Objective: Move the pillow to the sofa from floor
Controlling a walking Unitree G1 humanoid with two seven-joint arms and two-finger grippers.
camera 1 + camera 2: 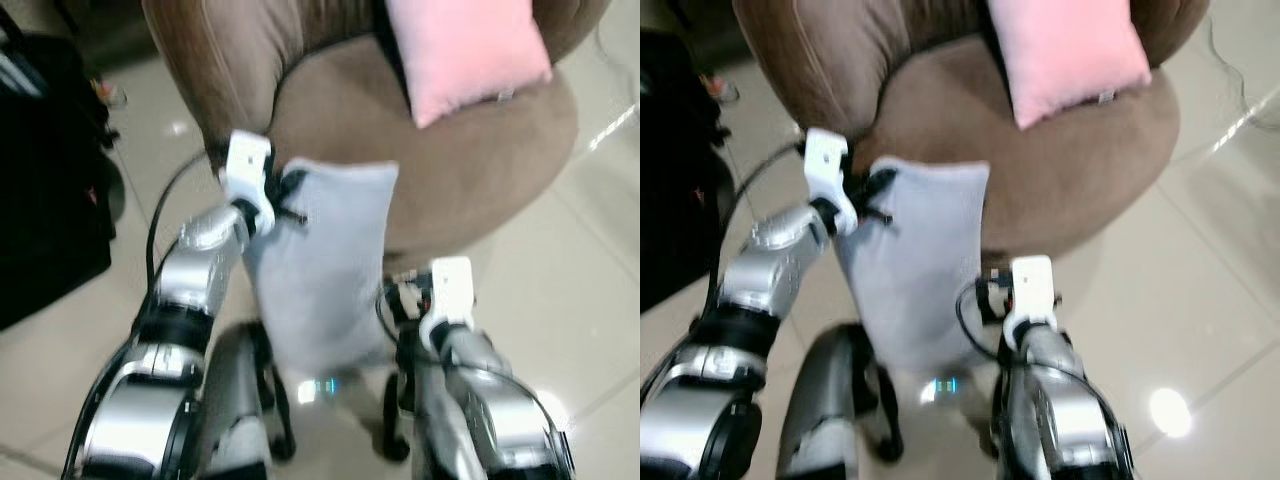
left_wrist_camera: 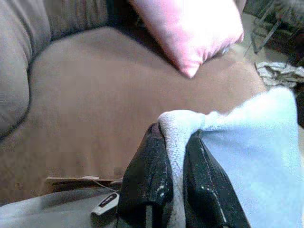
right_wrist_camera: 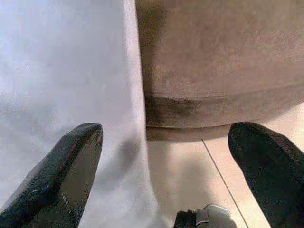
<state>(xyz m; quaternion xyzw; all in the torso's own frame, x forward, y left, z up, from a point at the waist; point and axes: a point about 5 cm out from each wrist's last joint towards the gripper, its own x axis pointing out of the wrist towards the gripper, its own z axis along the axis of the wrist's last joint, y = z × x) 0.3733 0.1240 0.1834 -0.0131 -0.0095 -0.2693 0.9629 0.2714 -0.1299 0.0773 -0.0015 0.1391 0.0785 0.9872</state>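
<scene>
Grey pillow hangs over tiled floor before brown sofa.

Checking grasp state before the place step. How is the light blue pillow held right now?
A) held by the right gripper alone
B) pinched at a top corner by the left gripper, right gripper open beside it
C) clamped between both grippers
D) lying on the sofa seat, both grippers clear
B: the left gripper is shut on a corner of the light blue pillow, which hangs in front of the brown sofa, while the right gripper is open beside it.
</scene>
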